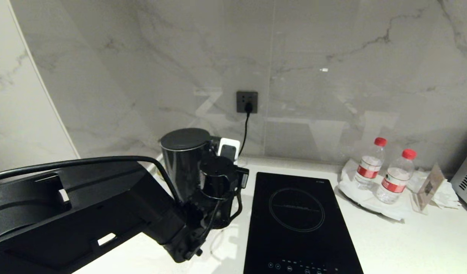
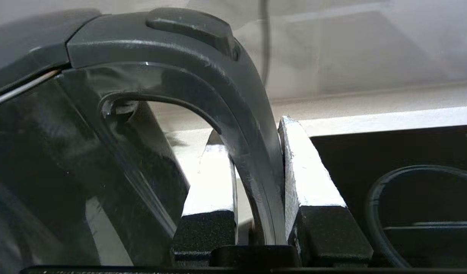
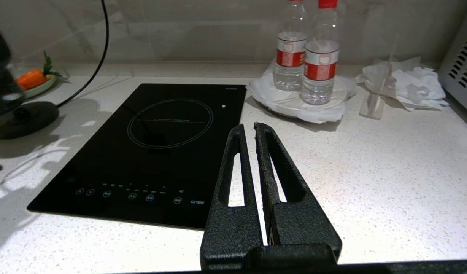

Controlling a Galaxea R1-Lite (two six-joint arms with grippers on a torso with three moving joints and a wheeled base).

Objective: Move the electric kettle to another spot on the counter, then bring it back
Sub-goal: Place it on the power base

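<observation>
The counter is a white speckled worktop carrying a built-in black glass hob at its centre. The electric kettle is held upright in the air toward the back of the counter, left of the hob and in front of a wall socket with a cord plugged in. In the right wrist view a flat round black base disc lies on the counter left of the hob, beside a small dish holding something orange; the kettle is not resting on the disc. The left claw is at the kettle's hob-facing side, clenched on its loop handle, one white-padded finger inside the loop and one outside, both pressed against it. The right claw hangs above the counter at the hob's right edge, well apart from the kettle, its fingers closed together and empty. Two water bottles stand on a plate at the far right.
</observation>
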